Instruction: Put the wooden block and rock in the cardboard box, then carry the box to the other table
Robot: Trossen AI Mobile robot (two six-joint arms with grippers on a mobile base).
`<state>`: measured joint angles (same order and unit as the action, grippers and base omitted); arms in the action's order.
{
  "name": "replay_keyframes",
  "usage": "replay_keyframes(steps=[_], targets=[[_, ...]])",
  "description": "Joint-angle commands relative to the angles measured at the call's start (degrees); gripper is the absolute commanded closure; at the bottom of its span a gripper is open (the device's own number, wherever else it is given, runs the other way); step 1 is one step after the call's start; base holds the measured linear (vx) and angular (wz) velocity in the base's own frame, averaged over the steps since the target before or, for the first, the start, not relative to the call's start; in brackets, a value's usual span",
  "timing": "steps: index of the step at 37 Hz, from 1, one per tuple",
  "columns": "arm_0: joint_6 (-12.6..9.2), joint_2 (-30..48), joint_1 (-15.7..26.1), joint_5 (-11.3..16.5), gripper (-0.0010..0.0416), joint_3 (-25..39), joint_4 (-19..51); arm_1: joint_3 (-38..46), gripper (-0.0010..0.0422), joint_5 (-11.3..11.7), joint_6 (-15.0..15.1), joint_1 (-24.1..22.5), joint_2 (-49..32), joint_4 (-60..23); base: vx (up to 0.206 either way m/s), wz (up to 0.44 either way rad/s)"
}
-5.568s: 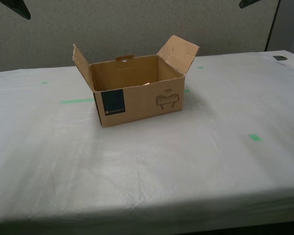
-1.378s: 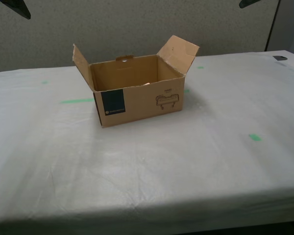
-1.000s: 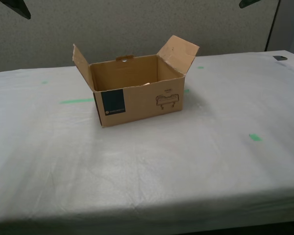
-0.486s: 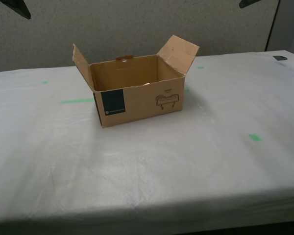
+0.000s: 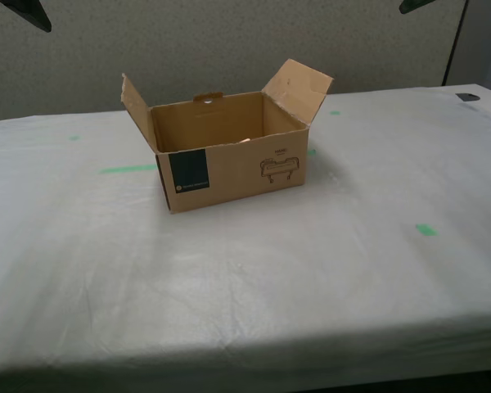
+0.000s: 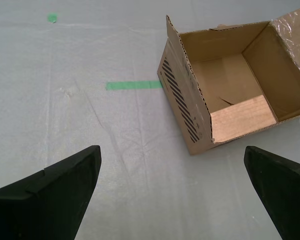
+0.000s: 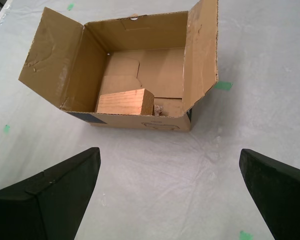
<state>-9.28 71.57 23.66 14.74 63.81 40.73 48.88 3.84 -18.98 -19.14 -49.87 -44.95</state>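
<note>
Wrinkled white cloth with green tape marks covers the surface (image 5: 327,270), backed by a grey partition wall. On it stands the box (image 5: 229,160), flaps spread, blue label facing the exterior camera. Inside, the block (image 7: 125,102) lies against the near wall with the rock (image 7: 158,109) just beside it. Both arms hang well above, clear of the box: my first claw (image 7: 170,192) and my second claw (image 6: 172,187) each have their jaws wide apart, holding nothing.
</note>
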Motion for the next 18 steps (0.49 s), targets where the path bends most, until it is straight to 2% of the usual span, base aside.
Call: replay_keyframes(steps=[1, 18], targets=[[-0.13, -0.04, 0.02, -0.04, 0.0018, 0.02, 0.00, 0.04, 0.0021, 0.04, 0.17, -0.02, -0.02, 0.02, 0.000, 0.000], [-0.13, -0.04, 0.02, -0.04, 0.0019, 0.02, 0.00, 0.04, 0.0021, 0.04, 0.17, -0.02, -0.02, 0.02, 0.000, 0.000]])
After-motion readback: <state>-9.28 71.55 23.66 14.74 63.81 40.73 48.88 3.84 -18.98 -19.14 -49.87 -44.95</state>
